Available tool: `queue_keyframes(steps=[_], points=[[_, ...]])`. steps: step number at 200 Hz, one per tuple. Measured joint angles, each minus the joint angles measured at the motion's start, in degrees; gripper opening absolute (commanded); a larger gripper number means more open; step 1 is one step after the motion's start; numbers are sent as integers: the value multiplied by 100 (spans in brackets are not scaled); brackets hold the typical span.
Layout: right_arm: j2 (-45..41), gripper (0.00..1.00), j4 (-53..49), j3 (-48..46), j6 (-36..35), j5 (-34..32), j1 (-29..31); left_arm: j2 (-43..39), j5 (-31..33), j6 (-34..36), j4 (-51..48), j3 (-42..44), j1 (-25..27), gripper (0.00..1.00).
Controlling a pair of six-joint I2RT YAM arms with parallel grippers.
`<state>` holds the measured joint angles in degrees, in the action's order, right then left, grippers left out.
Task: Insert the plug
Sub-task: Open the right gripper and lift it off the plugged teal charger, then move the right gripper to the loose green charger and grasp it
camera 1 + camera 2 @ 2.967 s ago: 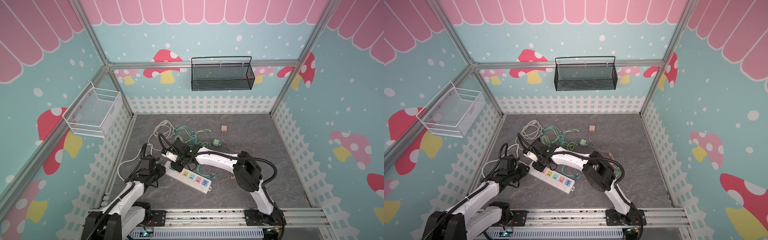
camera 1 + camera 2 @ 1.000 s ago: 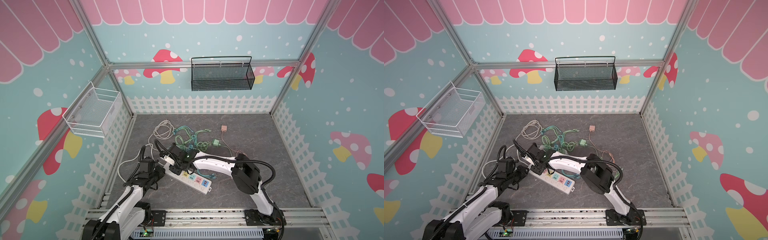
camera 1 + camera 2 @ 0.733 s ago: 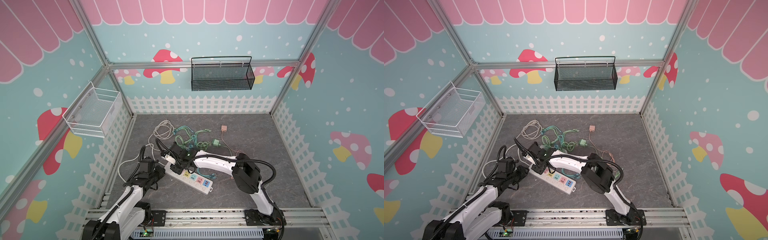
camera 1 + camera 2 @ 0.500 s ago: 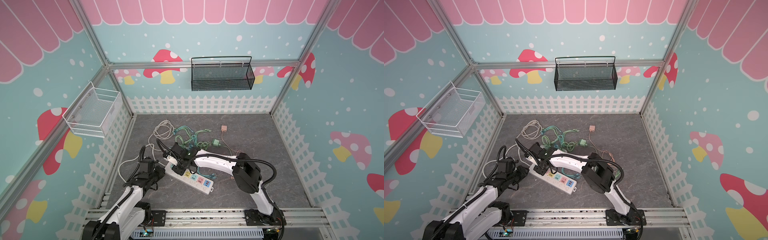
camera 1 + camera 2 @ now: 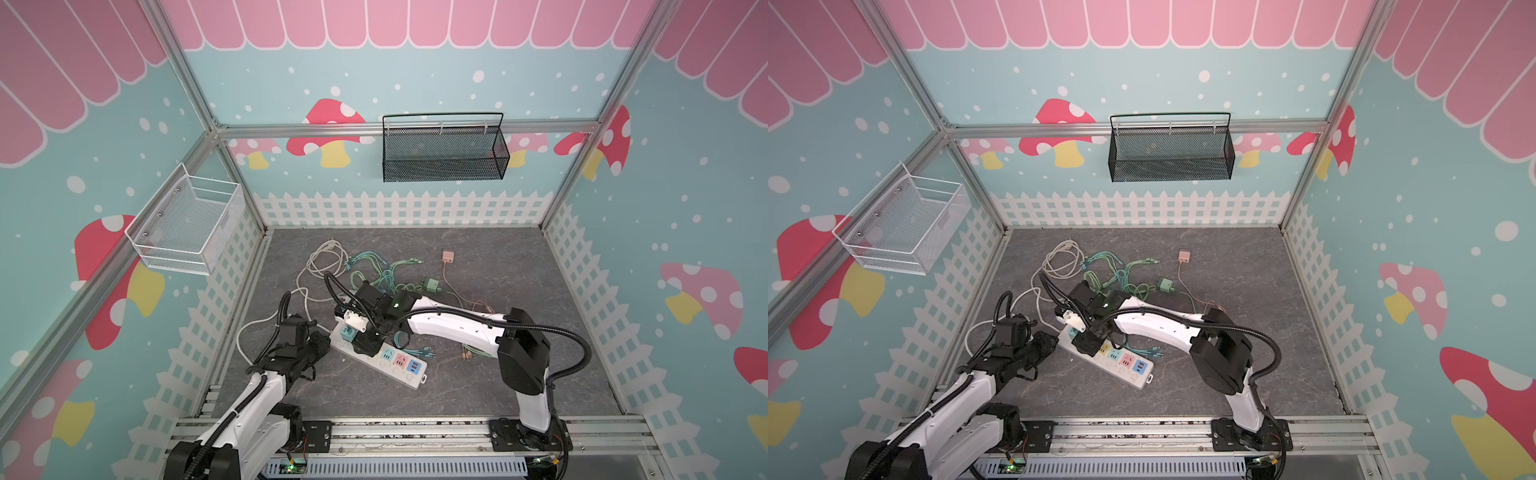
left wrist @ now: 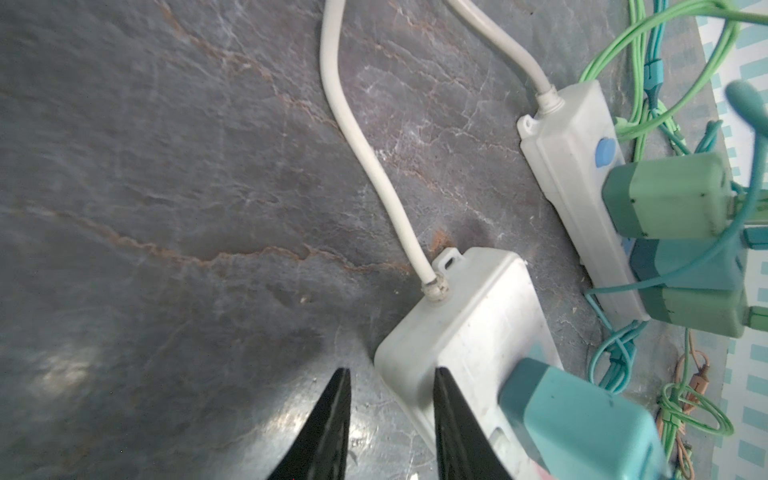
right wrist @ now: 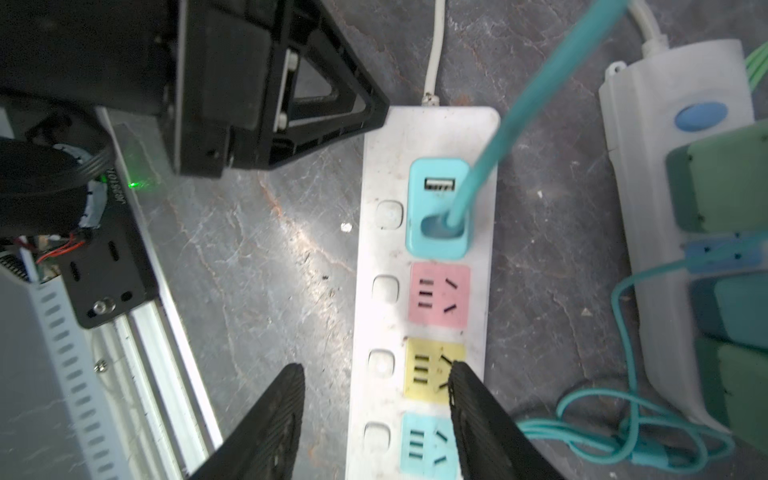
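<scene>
The teal plug (image 7: 438, 208) sits pushed into the end socket of the white power strip (image 7: 382, 249), and its teal cable (image 7: 540, 83) runs up out of it. My right gripper (image 7: 374, 374) hovers open above the strip's yellow socket, apart from the plug and holding nothing. In both top views it hangs over the strip (image 5: 399, 365) (image 5: 1125, 365), just beside the plug (image 5: 347, 332). My left gripper (image 6: 390, 378) is slightly open with a corner of the strip between its fingers. One finger (image 6: 449, 399) lies against the cord end of the strip (image 6: 457, 340).
A second white power strip (image 7: 665, 166) with green chargers plugged in lies next to the first. Tangled green cables (image 5: 386, 278), a white cable coil (image 5: 328, 257), a green charger (image 5: 431, 285) and a pink adapter (image 5: 447, 255) lie behind. Wire baskets (image 5: 442, 153) (image 5: 187, 226) hang on the walls.
My right gripper has opened and let go of the teal plug, which stays in the socket. The left gripper has hardly moved.
</scene>
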<state>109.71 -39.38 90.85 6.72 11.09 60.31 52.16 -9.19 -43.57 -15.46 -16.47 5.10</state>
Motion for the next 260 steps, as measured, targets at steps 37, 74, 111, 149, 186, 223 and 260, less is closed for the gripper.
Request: queue_keyframes(steps=[37,74,111,149,186,223,260], points=[[-715,62,195,-549,2,503,-319,-11,4,-24,-48,-7,-11,38],[-1419,67,496,-1086,-63,750,-922,-229,-22,-4,-319,-109,-15,45],[-1928,69,802,-1578,-339,616,-1818,-529,-55,107,-743,-575,-17,51],[-1930,72,1054,-1735,-754,22,-2361,-905,-57,299,-1274,-1244,-20,65],[-1679,72,1279,-1742,-1193,-350,-2796,-1147,-271,505,-1733,-1821,-22,67],[-1097,72,1392,-1722,-1646,-538,-3211,-1172,-785,651,-1954,-2227,-22,68],[-254,72,1410,-1405,-1943,-409,-3565,-1156,-1486,695,-2006,-2564,-22,70]])
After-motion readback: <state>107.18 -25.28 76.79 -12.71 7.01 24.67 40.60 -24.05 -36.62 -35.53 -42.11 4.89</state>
